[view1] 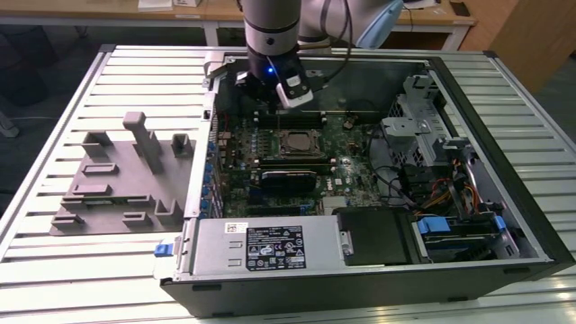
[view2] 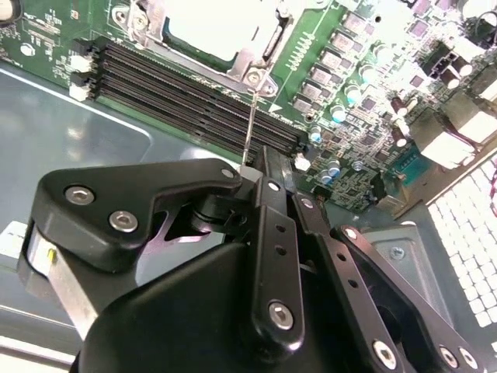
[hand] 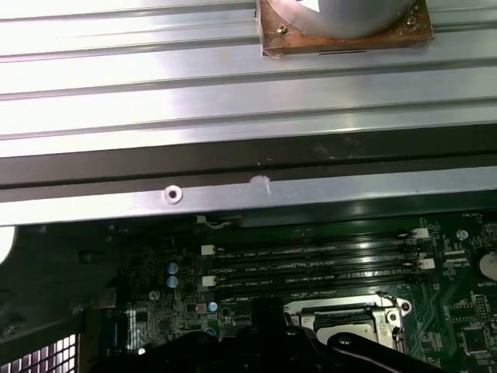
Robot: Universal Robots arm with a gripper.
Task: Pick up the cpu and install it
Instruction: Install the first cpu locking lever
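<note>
The cpu [view2: 203,27], a flat square with a pale silver top, lies inside the metal frame of the motherboard socket [view1: 299,143]. My gripper [view1: 272,93] hangs over the far end of the open computer case, just beyond the memory slots [view2: 194,89] and a short way from the socket. In the second wrist view the gripper's black linkage [view2: 256,233] covers the lower half, and a thin metal rod [view2: 248,116] runs from the socket's corner toward it. The socket frame [hand: 349,317] also shows in the first wrist view, partly behind the gripper's dark body.
A black heatsink block [view1: 289,181] sits on the board nearer than the socket. A grey plastic fixture [view1: 117,179] lies on the slatted table at the exterior view's left. The power supply [view1: 266,246], drive bays and cables [view1: 432,189] crowd the case's near and right sides.
</note>
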